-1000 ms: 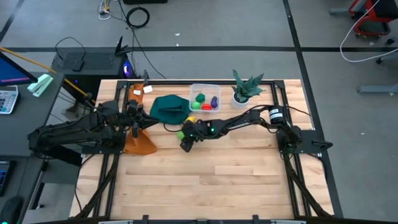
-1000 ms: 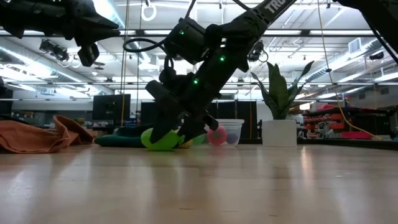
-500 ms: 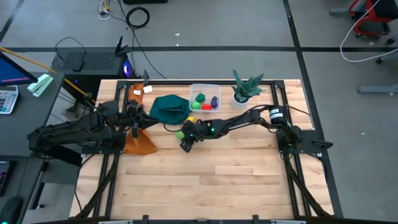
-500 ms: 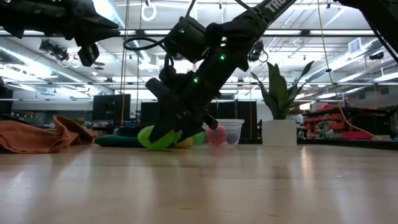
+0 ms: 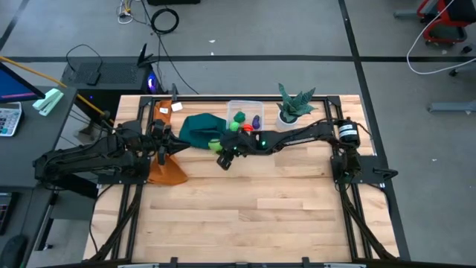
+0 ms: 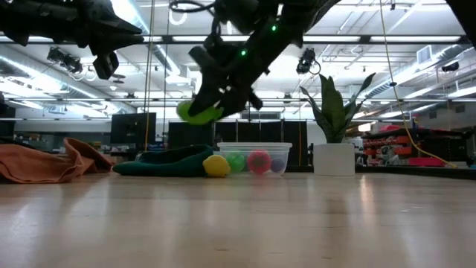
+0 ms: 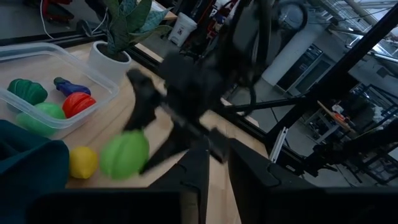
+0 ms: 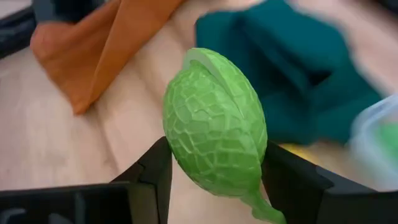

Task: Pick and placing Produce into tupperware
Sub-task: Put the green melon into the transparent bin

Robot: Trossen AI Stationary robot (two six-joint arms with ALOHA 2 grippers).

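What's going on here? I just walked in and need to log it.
The right tool holds a light green toy vegetable in the air near the teal cloth. A yellow piece lies on the table beside the clear container, which already holds several pieces. The left tool waits over the orange cloth.

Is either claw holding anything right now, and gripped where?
The right claw holds the light green vegetable, clamped across its lower sides, above the table. The left claw holds nothing.

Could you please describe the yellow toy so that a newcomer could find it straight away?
Start at the clear container near the table's back edge, beside the potted plant. Just outside it, against the teal cloth, the yellow toy sits on bare wood, the only piece neither boxed nor held.
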